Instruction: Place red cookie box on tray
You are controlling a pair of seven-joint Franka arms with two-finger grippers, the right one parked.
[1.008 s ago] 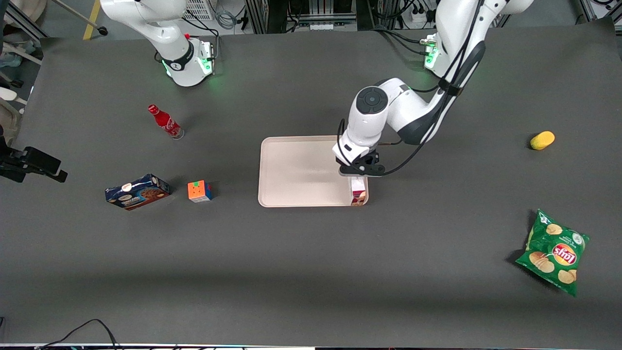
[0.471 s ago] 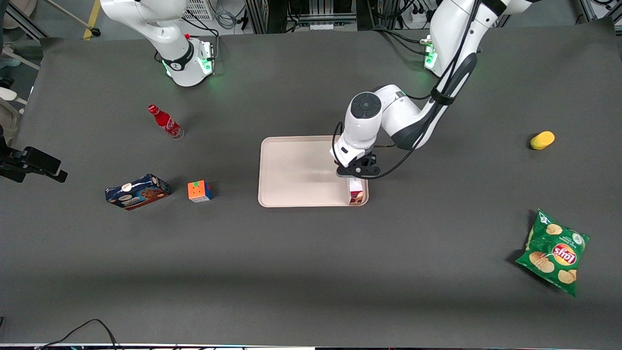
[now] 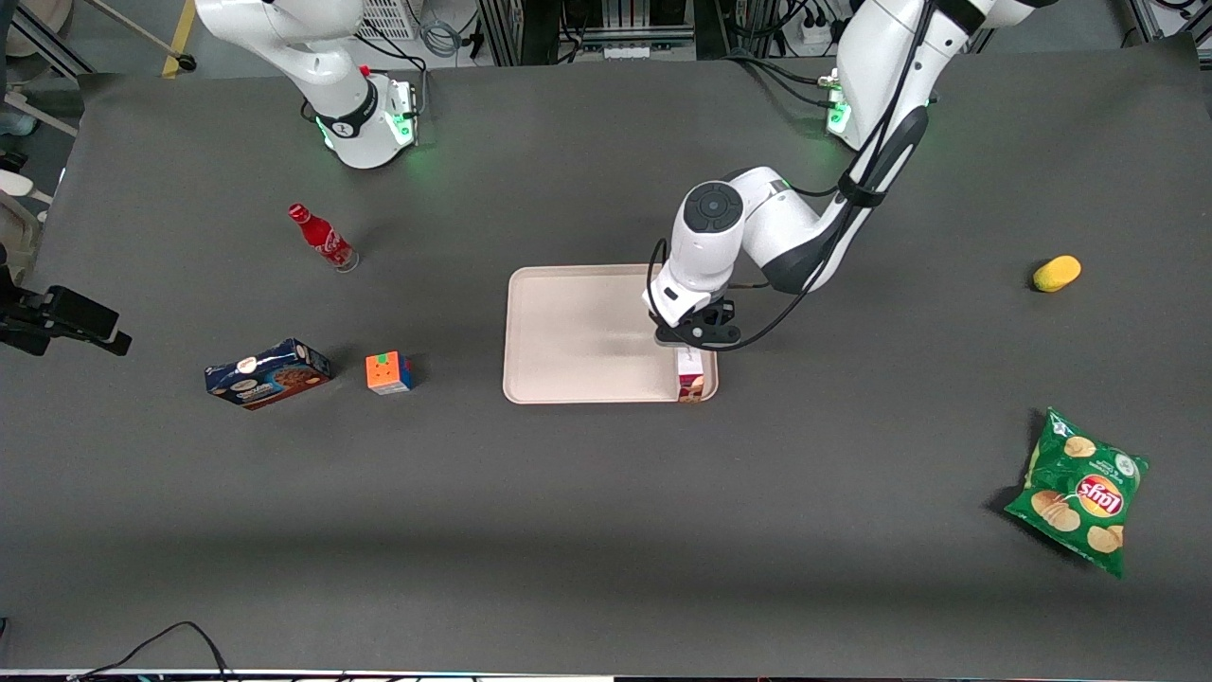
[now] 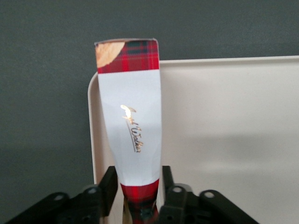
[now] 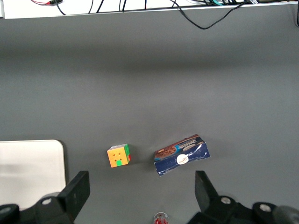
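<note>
Clamping red cookie box (image 4: 133, 135), end effector (image 4: 140, 196) seemingly low over tray (image 3: 568, 322) corner.

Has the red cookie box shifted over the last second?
Yes. Held in the end effector, the red cookie box was lowered slightly at the tray corner.

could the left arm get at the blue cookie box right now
Probably not right away: its gripper is shut on the red cookie box above the tray. The blue cookie box lies unobstructed toward the parked arm's end.
</note>
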